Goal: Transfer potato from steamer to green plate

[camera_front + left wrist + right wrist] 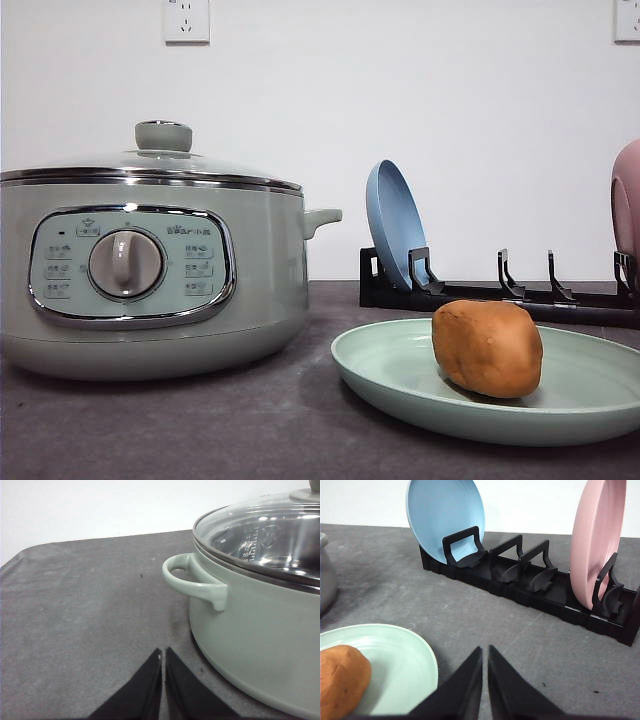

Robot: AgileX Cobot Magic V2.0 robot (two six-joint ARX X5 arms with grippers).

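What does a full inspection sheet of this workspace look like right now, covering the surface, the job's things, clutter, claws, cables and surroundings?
Surface: dark grey table, matte, with a few small specks.
Potato: lying on the green plate, away from the pot.
Steamer: lid on, dial facing the front camera, side handle free.
Clutter: black dish rack behind the plate, holding a blue plate and a pink plate on edge; middle slots empty.
Left claw: shut, holding nothing, low beside the steamer.
Right claw: shut, holding nothing, next to the green plate's rim.
Cables: nothing seen.
Surroundings: white wall with an outlet.
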